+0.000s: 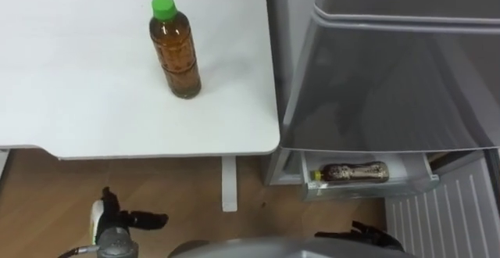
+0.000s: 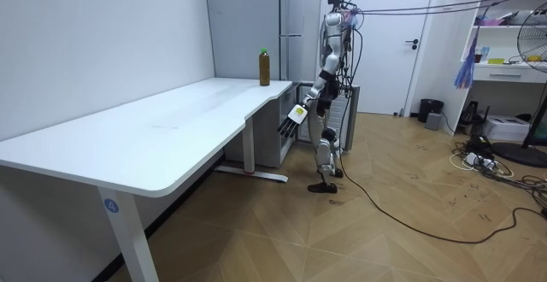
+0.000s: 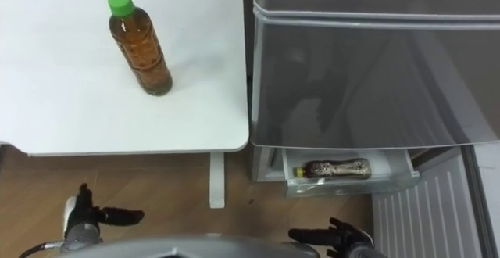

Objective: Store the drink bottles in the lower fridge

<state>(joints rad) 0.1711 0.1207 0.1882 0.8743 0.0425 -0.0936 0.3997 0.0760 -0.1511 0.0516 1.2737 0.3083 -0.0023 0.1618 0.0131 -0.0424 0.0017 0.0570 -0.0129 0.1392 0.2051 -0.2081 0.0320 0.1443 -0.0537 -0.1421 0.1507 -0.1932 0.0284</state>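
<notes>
Fingers of the left hand [image 1: 117, 220] are hanging straight and loose, holding nothing, low over the wooden floor [image 1: 47, 199] in front of the table [image 1: 78, 117]. Those of the right hand [image 3: 337, 234] are spreading relaxed and empty too, low before the fridge [image 1: 391, 78]. One drink, a dark bottle [image 1: 355, 172], is lying on its side in the fridge's open lower compartment [image 1: 367, 188]. The other, a tea bottle [image 1: 175, 51] with a green cap, is standing upright on the table, near the edge that is facing the fridge. That bottle is looking like the risk: it is tall and narrow, so a reach that is arriving with straight fingers could be knocking it over instead of closing round it, and from there it could be rolling off the near edge. The grey upper door is also overhanging the compartment, so a bottle coming down upright may be catching on it. The lying bottle is taking up much of the tray, which is leaving little room beside it. The room view is giving the stance, with the robot standing upright between the table's end and the fridge, left arm bent forward. The eye views are giving the compartment and its bottle, which cannot be made out past the robot from the room camera.
</notes>
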